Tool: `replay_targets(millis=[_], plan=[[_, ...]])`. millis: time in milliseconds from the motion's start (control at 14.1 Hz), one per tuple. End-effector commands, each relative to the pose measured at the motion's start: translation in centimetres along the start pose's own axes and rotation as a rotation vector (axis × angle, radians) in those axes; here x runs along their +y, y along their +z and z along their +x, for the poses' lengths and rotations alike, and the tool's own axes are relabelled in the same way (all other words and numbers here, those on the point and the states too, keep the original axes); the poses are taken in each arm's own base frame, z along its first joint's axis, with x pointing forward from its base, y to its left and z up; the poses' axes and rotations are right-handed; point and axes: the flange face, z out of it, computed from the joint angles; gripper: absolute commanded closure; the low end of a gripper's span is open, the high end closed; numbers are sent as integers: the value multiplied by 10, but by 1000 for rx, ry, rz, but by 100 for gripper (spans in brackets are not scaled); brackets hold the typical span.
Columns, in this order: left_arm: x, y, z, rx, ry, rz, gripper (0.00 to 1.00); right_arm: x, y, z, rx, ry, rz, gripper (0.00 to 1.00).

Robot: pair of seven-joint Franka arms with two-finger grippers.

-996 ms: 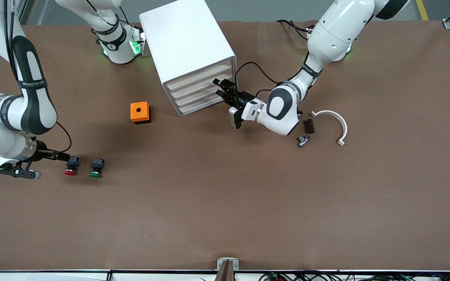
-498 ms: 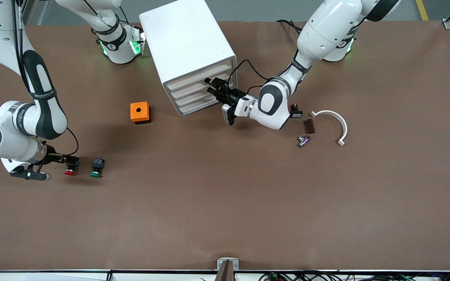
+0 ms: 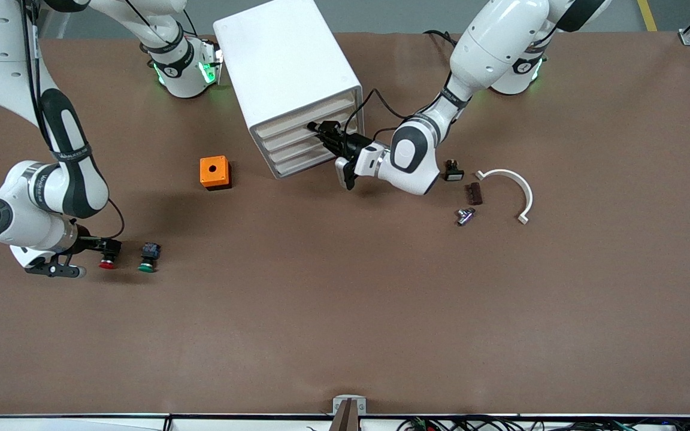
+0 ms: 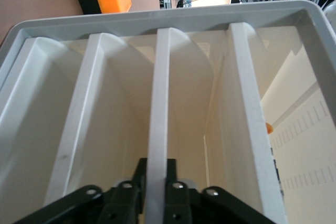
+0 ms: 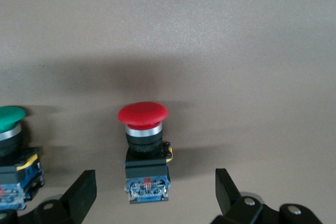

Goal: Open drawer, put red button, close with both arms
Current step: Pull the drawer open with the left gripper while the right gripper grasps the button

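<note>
Left claw (image 3: 321, 133) pinches the front lip of the drawer (image 4: 157, 129) in the cabinet (image 3: 288, 72); right claw (image 5: 152, 195), spread wide with room each side, straddles the red button (image 5: 143, 148) lying on the worktop (image 3: 345, 299) beside the green button (image 3: 148, 257).

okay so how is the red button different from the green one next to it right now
The red button has a red cap and sits between the right gripper's open fingers; the green button has a green cap and sits just outside them. Both lie on the table with matching black-and-blue bodies.
</note>
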Motion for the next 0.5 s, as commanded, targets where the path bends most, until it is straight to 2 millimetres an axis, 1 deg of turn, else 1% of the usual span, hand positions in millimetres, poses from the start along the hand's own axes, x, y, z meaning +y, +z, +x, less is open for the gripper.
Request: replay_targets(millis=[0, 142, 213, 285, 427], plan=[[5, 7, 5, 23, 15, 6, 96, 1, 8, 0, 4, -12, 8, 0], [3, 5, 8, 29, 16, 5, 100, 0, 11, 0, 0, -14, 9, 0], [3, 1, 10, 36, 15, 6, 100, -2, 16, -1, -11, -17, 9, 0], [3, -3, 14, 43, 19, 9, 100, -1, 17, -1, -12, -17, 9, 1], [1, -10, 22, 55, 27, 13, 100, -2, 18, -2, -16, -19, 9, 24]])
